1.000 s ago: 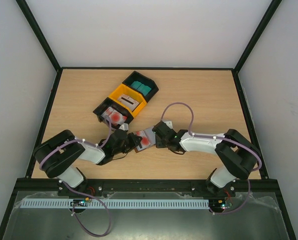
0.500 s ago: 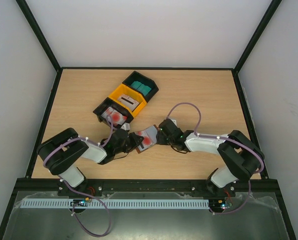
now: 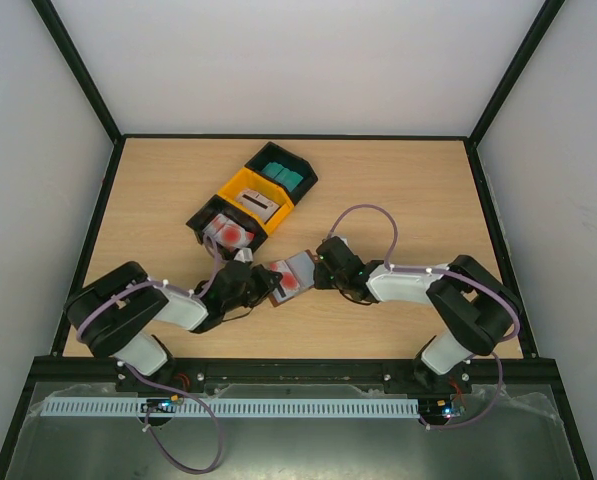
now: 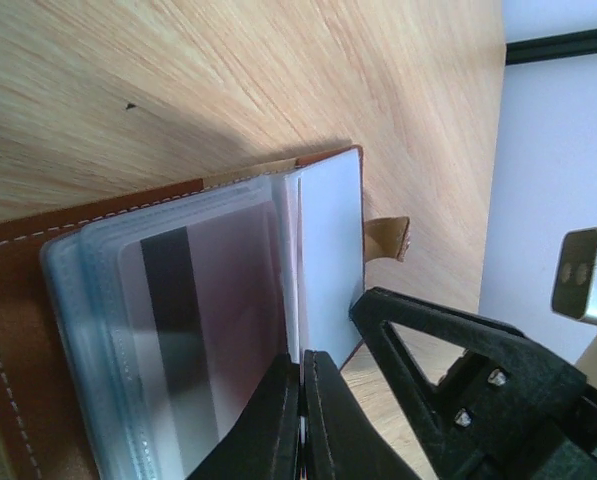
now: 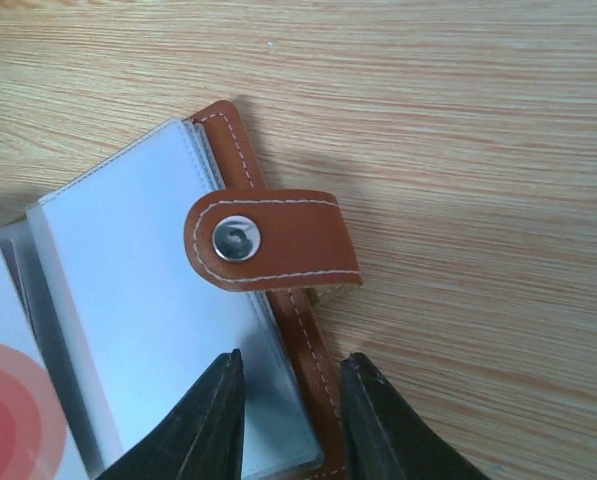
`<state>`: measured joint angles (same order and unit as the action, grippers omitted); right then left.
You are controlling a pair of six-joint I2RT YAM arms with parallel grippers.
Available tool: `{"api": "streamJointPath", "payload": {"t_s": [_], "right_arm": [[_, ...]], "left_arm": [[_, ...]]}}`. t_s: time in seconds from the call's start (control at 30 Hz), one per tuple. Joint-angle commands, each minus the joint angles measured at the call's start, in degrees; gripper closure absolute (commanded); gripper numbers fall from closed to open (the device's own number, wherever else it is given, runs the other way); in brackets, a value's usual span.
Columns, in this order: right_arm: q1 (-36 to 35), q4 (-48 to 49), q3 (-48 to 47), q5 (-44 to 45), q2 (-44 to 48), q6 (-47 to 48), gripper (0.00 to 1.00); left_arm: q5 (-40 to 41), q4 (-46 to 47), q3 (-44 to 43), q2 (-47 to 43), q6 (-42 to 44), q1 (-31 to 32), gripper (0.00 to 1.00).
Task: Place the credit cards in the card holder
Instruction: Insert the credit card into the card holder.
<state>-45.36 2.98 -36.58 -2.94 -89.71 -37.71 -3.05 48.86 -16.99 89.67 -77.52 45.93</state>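
brown leather folding card holder [image 5: 278, 240] | left gripper [image 4: 300, 368] pinching its clear inner leaf [image 4: 290, 250], keeping it open | right gripper [image 5: 293, 372] half-spread astride edge, steadying

Brown holder [image 3: 286, 272] spread open
It lay tilted, front and centre, clear sleeves fanned, snap strap folded over, 1 red-marked card [image 3: 295, 285] on it. Behind, 3 bins [image 3: 240, 184] held white-red cards [image 3: 232, 235], a grey card [image 3: 259, 202] and teal cards [image 3: 284, 178].

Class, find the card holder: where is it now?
Top view: the card holder is open between the left tool and right tool, just below the bins.
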Motion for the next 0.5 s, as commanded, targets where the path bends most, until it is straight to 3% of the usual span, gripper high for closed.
{"api": "streamJointPath", "payload": {"t_s": [0.0, 0.2, 0.47], "right_arm": [[-0.1, -3.8, 1.5, -1.2, -1.0, -1.9, 0.76], [-0.1, -3.9, 2.5, -2.4, -0.7, -3.3, 0.82], [-0.1, -3.7, 2.5, -2.7, -0.8, -3.7, 0.82]], "left_arm": [[3.1, 0.3, 1.5, -3.2, -1.1, -0.3, 0.97], [3.0, 1.8, 2.1, -3.3, -1.5, -0.3, 0.97], [0.8, 4.9, 1.3, 1.2, -1.2, -0.3, 0.97]]}}
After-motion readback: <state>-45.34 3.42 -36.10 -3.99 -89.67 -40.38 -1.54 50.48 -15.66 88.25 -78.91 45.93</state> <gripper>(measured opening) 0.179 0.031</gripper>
